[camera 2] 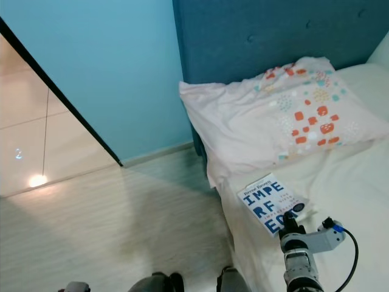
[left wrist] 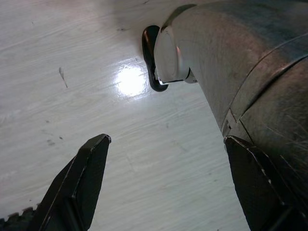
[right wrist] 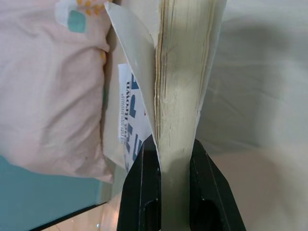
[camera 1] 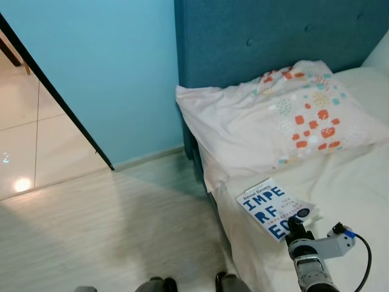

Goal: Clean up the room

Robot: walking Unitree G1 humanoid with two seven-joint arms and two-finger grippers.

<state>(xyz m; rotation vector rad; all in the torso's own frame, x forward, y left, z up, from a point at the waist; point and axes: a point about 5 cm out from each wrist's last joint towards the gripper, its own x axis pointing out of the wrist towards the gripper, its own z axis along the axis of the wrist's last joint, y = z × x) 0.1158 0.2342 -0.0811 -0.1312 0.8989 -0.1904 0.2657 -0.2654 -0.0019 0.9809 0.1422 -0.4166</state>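
The step in hand looks like picking a stray book (camera 1: pixel 271 207) off the bed (camera 1: pixel 358 188) as part of tidying the room. The book sits in the lower right of the left eye view, on the white sheet just below the patterned pillow (camera 1: pixel 285 121) and close to the mattress edge. The right gripper (right wrist: pixel 168 159) is clamped on it: in the right wrist view the 2 black fingers (right wrist: pixel 139 187) press either side of the page block, with the front cover splaying away slightly.

The left gripper (left wrist: pixel 163 178) hangs idle over the pale wooden floor (left wrist: pixel 72 72), its fingers spread apart and holding nothing.

The next move probably calls for lifting the book clear of the sheet without letting the loose cover flap or the pages slip from the pinch, then carrying it to wherever books belong; no shelf or table is in sight here.

On the cover, large blue letters read "IMPE", "RF" and "EC" in 3 rows, with the rest covered by the gripper. A line of small print above appears to be an author's name, but is too small to read surely.
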